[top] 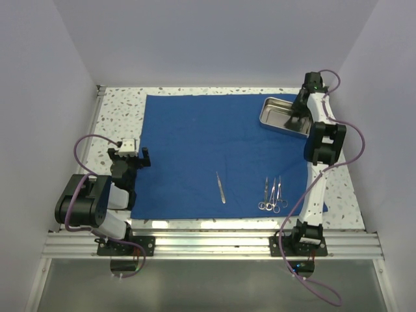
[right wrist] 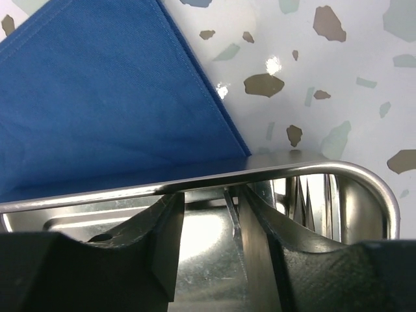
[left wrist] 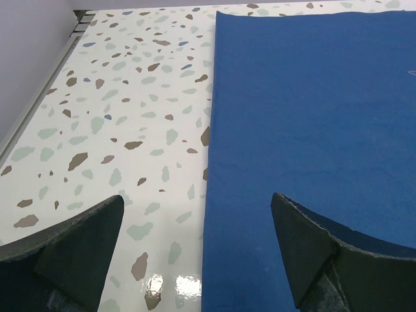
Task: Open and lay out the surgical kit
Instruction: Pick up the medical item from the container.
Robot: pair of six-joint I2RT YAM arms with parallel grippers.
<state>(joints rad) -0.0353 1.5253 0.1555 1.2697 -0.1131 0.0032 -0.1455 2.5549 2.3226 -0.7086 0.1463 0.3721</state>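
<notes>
Closest to the right wrist lens, the right claw is filling the bottom of the view. Its two dark fingers are standing a narrow gap apart, with shiny steel showing between them. I cannot tell whether they are pinching anything. Just past the tips, the rolled rim of the steel tray is running across the view and curving down at the right, so the claw is sitting right at the tray. Beyond the rim the blue cloth wrap is lying flat with one corner reaching the tray. The speckled bench is showing bare past it.

From above, the right arm is stretching to the far right, and its claw is hanging over the right end of the tray. The tray is resting on the far right corner of the cloth. The cloth is lying spread out as one large sheet over the middle of the bench.

Near the cloth's front edge the tweezers are lying alone. To their right, a little apart, the ring-handled forceps are lying side by side with their rings toward the arms. They are too small to count.

The left claw is holding its jaws spread wide with nothing between them. One finger is hovering over bare bench and the other over the cloth's left edge. In the overhead view it is sitting at the cloth's left side, well apart from the instruments.
</notes>
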